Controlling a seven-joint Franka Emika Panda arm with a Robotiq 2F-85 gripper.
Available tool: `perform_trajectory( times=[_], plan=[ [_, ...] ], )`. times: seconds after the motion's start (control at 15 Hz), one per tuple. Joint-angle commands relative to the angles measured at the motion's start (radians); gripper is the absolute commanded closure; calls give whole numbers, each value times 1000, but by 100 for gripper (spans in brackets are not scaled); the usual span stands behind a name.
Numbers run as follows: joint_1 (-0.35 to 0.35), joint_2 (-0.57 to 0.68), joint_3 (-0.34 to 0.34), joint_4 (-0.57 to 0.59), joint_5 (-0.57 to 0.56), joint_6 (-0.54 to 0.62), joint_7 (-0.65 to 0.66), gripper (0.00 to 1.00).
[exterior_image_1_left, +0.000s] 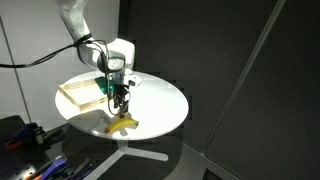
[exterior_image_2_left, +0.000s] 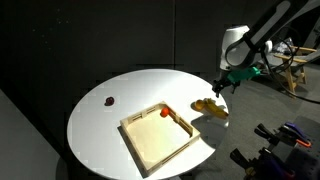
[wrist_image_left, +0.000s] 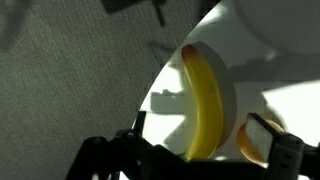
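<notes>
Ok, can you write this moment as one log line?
gripper open | above banana, not touching | banana lying near table edge | wooden tray nearby

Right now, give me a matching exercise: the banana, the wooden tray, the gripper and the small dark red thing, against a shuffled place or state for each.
1 banana
2 wooden tray
3 gripper
4 small dark red thing

A open, up in the air
B alone on the bare table
C yellow, at the table's edge
D has a red item in one corner

Pairs: 1-C, 2-D, 3-A, 4-B
</notes>
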Motion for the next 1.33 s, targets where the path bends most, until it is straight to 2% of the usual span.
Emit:
perform_trajectory(
  times=[0.0,1.27],
  plan=[
    [-11,11,6,-20,20,42,-36,0],
    [-6,119,15,6,22,117,-81,0]
  ],
)
